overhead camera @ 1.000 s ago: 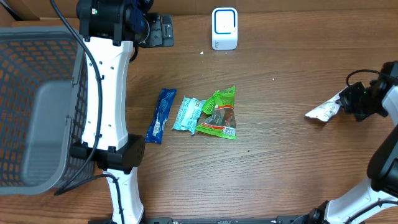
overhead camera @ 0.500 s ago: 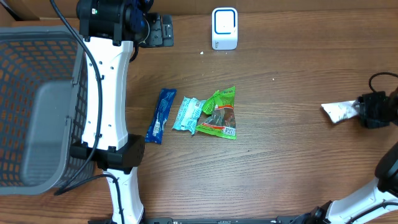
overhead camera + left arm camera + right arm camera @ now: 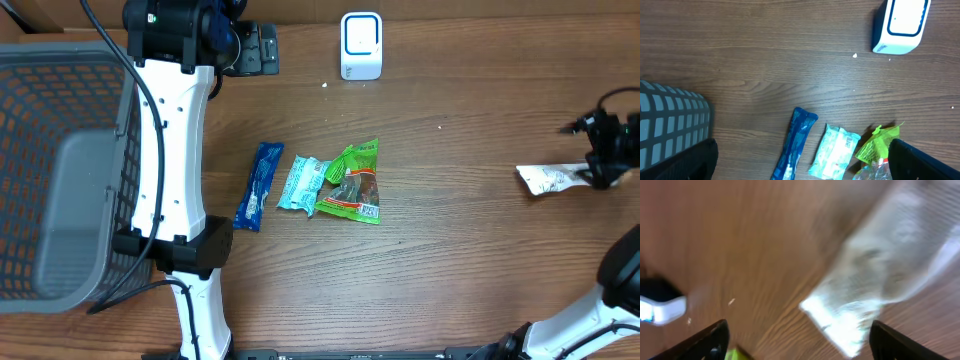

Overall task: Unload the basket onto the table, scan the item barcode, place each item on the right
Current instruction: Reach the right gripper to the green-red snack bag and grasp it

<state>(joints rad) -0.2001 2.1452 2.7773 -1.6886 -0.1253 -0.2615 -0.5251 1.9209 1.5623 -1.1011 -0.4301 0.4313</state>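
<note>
Three packs side by side at middle of worktop (image 3: 450,260): blue pack (image 3: 259,186), teal pack (image 3: 303,183), green pack (image 3: 353,182); print too small to read. White pack (image 3: 547,179) flat at right, just beside right claw (image 3: 799,330), spread wide, empty. Left claw (image 3: 802,145) wide open too.

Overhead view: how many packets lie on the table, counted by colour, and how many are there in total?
Blue packet: 1
Light blue packet: 1
Green packet: 1
White packet: 1
Total: 4
</note>
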